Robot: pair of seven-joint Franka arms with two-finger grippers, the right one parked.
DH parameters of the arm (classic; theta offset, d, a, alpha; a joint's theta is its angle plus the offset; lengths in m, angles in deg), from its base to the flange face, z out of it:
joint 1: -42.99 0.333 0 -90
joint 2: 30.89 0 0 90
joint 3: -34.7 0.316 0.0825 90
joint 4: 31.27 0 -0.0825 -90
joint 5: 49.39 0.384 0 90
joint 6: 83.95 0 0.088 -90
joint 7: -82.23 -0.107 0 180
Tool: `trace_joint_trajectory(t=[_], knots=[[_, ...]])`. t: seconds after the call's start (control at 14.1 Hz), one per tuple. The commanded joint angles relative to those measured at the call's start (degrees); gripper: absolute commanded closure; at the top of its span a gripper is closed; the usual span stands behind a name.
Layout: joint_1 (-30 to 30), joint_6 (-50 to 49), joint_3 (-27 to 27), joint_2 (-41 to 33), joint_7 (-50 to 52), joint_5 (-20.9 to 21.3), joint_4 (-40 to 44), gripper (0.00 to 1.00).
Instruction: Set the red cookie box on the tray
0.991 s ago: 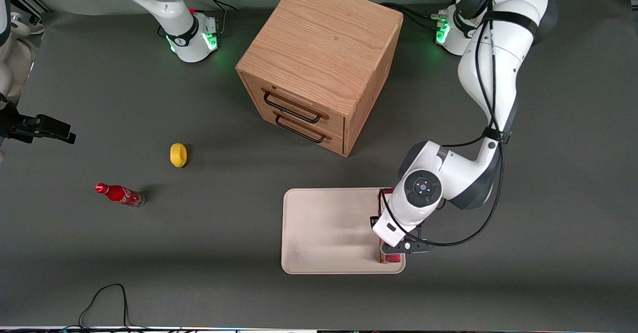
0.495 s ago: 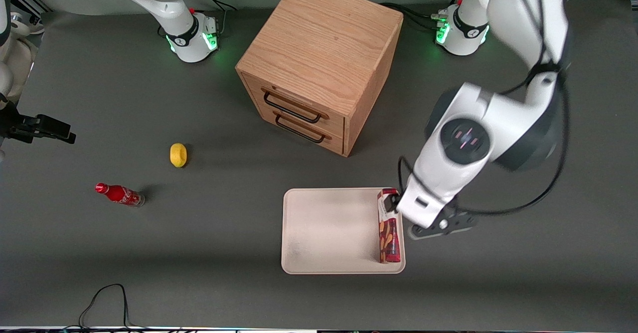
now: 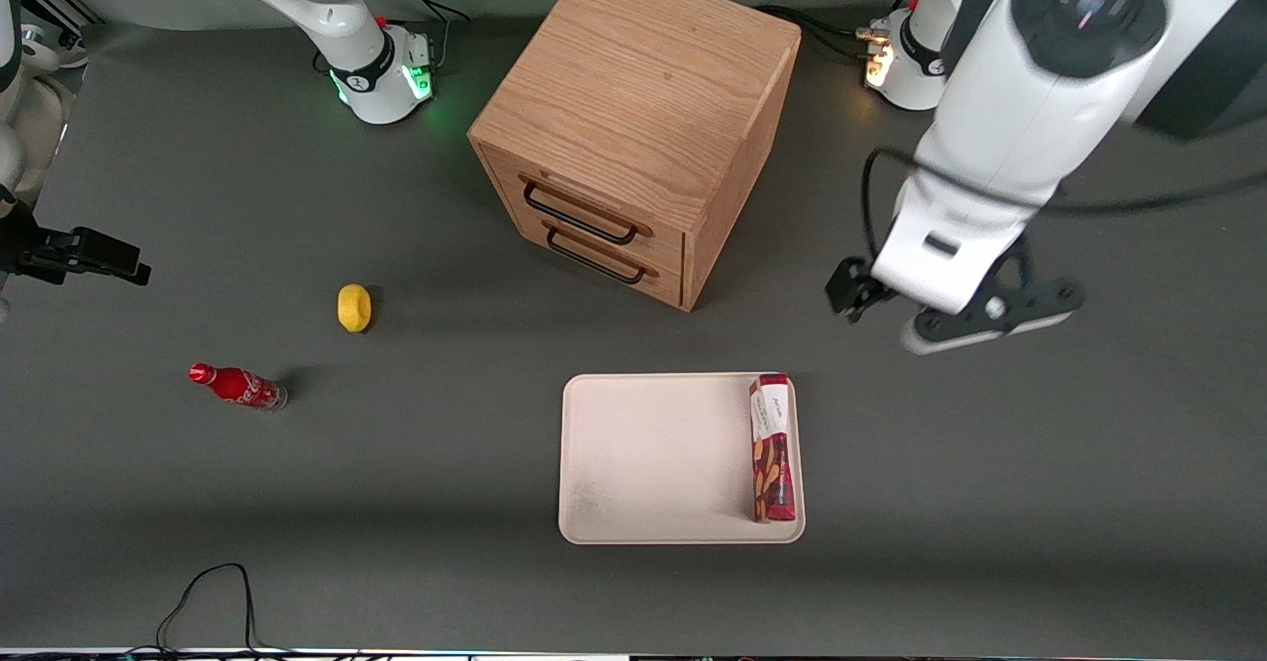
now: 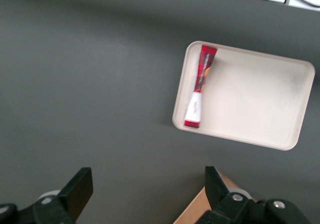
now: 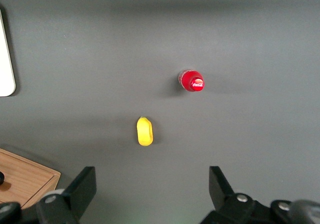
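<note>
Red cookie box point(image 3: 772, 448) lies along the tray point(image 3: 653, 458) edge; likely light, stiff, best pinched mid-length. Gripper point(image 4: 145, 194) hovers high, fingers apart, empty.

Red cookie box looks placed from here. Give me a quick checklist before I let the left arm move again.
1. Red cookie box on the tray: ok, lying flat inside the rim.
2. Box within the tray's edge: ok, but close along the rim toward the working arm's end.
3. Gripper released: ok, fingers open, nothing between them.
4. Gripper clear of the box: ok, raised well above the table, apart from it.
5. Drawer cabinet near the arm's path: ok, apart from the arm.
6. Box fully settled, not rocking: cannot tell.
</note>
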Motion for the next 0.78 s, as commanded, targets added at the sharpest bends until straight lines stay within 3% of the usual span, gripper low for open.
trace_joint_trajectory(t=[0.0,0.5,0.71], knots=[[4.64,-1.93,0.38,-3.87,-6.33,-1.82,-4.37,0.00],[15.19,8.50,0.38,-17.66,-16.54,-4.81,-26.06,0.00],[18.44,9.32,0.38,-19.26,-20.93,-5.16,-28.81,0.00]])
